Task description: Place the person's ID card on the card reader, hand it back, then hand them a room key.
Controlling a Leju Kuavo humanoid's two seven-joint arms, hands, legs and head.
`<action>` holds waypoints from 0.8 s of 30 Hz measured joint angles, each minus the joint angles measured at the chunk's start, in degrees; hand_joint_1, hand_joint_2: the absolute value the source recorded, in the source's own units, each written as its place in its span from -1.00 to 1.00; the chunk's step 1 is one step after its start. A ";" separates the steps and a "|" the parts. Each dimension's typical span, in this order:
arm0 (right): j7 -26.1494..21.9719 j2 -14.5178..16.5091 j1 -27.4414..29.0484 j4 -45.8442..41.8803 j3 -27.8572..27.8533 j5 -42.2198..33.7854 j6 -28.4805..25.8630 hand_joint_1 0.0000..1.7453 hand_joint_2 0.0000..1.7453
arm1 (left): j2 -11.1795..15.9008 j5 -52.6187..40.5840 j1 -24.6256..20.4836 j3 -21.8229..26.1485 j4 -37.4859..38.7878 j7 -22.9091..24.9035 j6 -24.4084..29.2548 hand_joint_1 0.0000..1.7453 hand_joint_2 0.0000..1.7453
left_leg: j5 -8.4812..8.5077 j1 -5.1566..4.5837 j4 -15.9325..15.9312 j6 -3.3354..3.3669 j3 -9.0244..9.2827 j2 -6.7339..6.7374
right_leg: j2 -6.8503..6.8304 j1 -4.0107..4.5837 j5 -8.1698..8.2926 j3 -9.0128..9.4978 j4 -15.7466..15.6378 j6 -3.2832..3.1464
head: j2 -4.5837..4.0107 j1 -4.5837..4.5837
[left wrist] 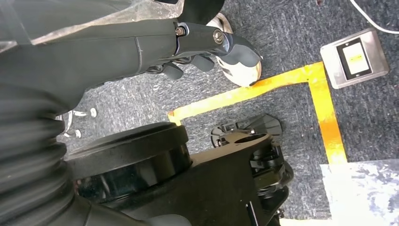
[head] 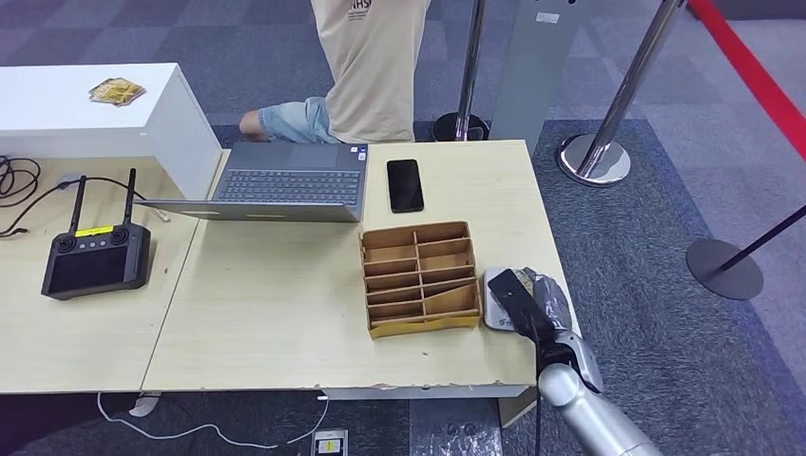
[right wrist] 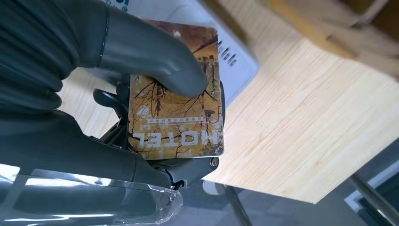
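Observation:
My right hand (head: 540, 309) hovers at the table's right edge, just over the white card reader (head: 494, 302). Between thumb and fingers (right wrist: 155, 56) it pinches a golden-brown card (right wrist: 181, 113) printed HOTEL with a tree pattern. In the right wrist view the card covers part of the card reader (right wrist: 235, 59). A person in a beige shirt (head: 371, 66) is at the far side of the table. A small stack of similar golden cards (head: 117, 91) lies on the white counter (head: 57, 114) at the far left. My left hand (left wrist: 202, 52) hangs over the carpet and holds nothing.
A wooden divided tray (head: 418, 275) stands just left of the reader. Farther back are a black phone (head: 405, 185) and an open laptop (head: 285, 185). A black controller (head: 95, 256) lies on the left table. Chrome barrier posts (head: 594, 157) stand to the right.

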 joint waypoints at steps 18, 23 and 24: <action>0.67 -2.59 0.74 -21.08 -0.44 -1.43 1.32 1.00 1.00 | -0.15 0.28 0.20 0.00 0.00 -0.40 -0.09 -1.00 1.00 | 0.00 -0.01 0.00 0.00 -0.26 -0.04 | 0.00 -0.01 -0.01 -0.25 0.01 0.00 | 0.01 0.00; 1.73 -3.64 -0.37 -26.31 -0.44 0.35 2.40 1.00 1.00 | -0.17 0.00 0.18 0.00 0.00 -0.39 -0.22 -1.00 1.00 | 0.00 -0.01 0.00 0.00 -0.28 -0.04 | 0.00 0.00 -0.01 -0.25 0.03 0.00 | 0.01 0.00; 1.83 -3.76 -0.78 -27.41 -0.41 0.57 2.76 1.00 1.00 | -0.17 -0.08 0.17 0.00 0.00 -0.38 -0.27 -1.00 1.00 | 0.00 -0.01 0.00 0.00 -0.28 -0.03 | 0.00 0.00 -0.01 -0.26 0.03 0.00 | 0.01 0.00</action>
